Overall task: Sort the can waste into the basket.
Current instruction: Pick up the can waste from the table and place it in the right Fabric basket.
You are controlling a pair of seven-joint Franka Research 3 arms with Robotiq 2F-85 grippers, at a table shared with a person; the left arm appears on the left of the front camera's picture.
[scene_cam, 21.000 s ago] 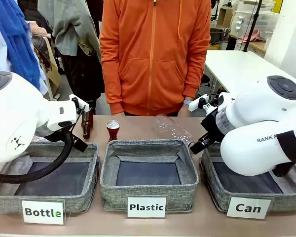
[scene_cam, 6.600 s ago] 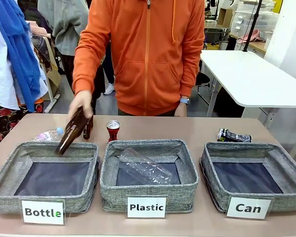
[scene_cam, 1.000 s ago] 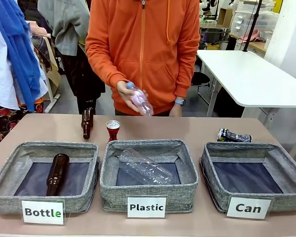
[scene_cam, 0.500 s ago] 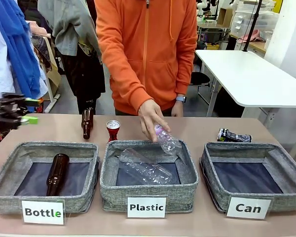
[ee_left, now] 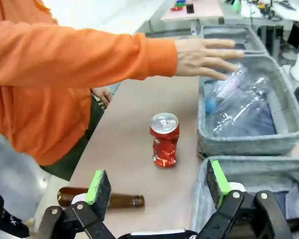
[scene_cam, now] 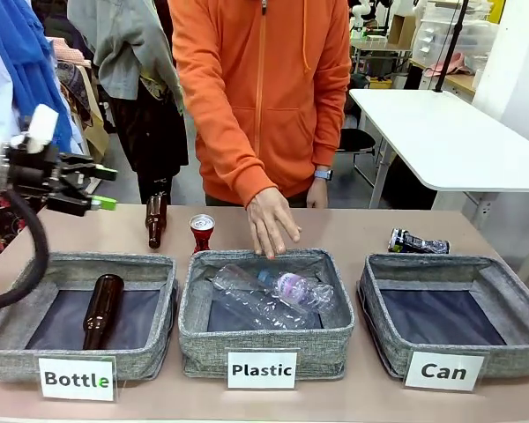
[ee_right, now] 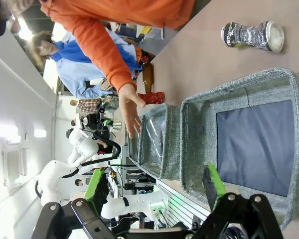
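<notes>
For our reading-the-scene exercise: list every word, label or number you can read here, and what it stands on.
"Bottle": label on left basket.
"Plastic": label on middle basket.
"Can": label on right basket.
Print on red can and crushed can: too blurred to read.

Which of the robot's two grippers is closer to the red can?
Left. The left gripper hangs open above the table, just short of the red can, by the Bottle basket. The right gripper hangs by the Can basket, two baskets away.
</notes>
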